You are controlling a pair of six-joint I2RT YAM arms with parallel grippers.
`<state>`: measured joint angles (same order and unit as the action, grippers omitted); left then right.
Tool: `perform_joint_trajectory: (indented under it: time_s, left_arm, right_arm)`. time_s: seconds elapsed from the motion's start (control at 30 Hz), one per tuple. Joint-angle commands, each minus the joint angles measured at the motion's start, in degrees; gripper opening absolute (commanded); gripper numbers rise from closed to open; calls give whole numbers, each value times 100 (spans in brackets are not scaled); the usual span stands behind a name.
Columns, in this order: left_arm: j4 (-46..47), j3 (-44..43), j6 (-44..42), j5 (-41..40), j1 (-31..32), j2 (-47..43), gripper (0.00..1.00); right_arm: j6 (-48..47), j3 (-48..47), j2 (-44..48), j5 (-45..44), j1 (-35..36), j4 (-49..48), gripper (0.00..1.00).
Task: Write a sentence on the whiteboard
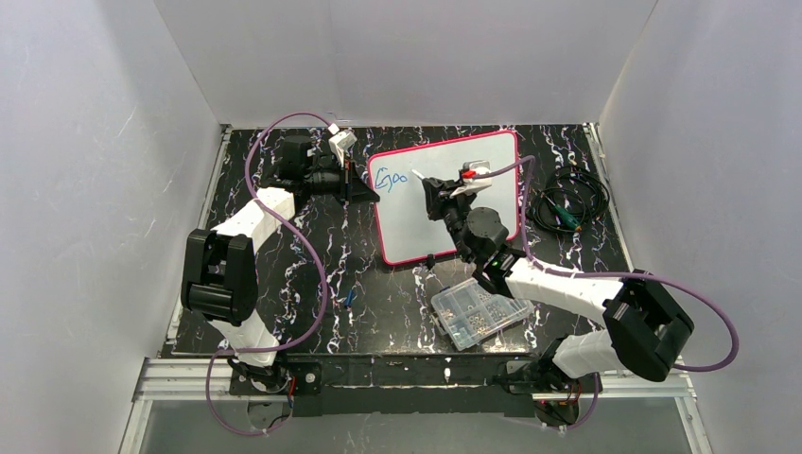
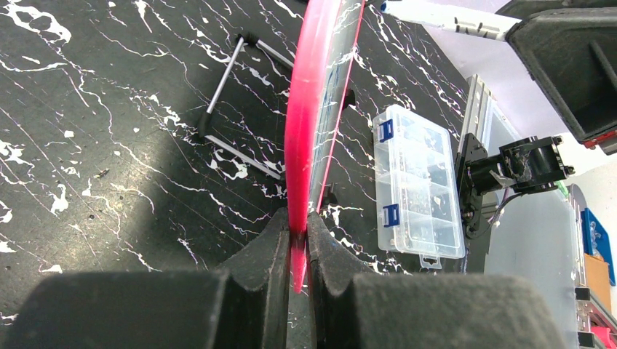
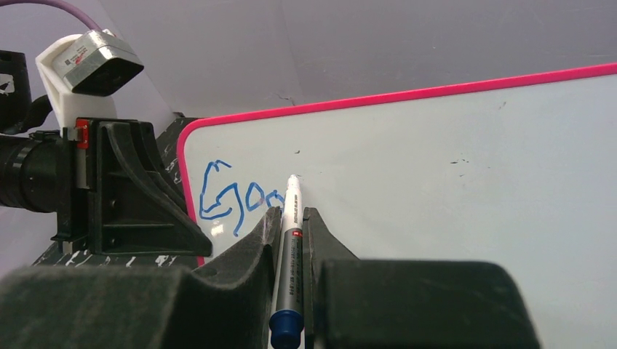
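The whiteboard [image 1: 454,203], white with a pink-red frame, lies at the back middle of the table. Blue writing [image 1: 391,177] at its upper left reads "Goo"; it also shows in the right wrist view [image 3: 240,198]. My left gripper [image 1: 367,192] is shut on the board's left frame edge [image 2: 309,131]. My right gripper [image 1: 433,200] is over the board, shut on a white and grey marker [image 3: 291,233] with a blue end. The marker tip [image 3: 293,178] sits just right of the last letter.
A clear compartmented parts box [image 1: 479,313] lies near the front right of the board; it also shows in the left wrist view [image 2: 418,182]. A coil of black cable [image 1: 567,203] lies right of the board. A small blue item [image 1: 350,299] lies on the black marbled table [image 1: 322,322].
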<state>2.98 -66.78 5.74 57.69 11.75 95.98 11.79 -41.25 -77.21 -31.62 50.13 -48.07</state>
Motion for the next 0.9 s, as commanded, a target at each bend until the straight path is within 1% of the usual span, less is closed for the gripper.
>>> perform_joint_trajectory:
  time_s: [0.0,0.33,0.6,0.87]
  left_arm:
    - [36,2,-64,163,22,-399,0]
    - [36,-3,-73,163,21,-397,0]
    - [36,-9,-81,163,21,-388,0]
    - [36,-16,-73,163,21,-396,0]
  right_arm:
    - [-51,66,4,-172,-47,-202,1]
    - [-10,-15,-174,-113,-90,-228,1]
    - [-99,-158,-303,133,-117,-260,1]
    - [66,99,-233,376,-120,-81,1]
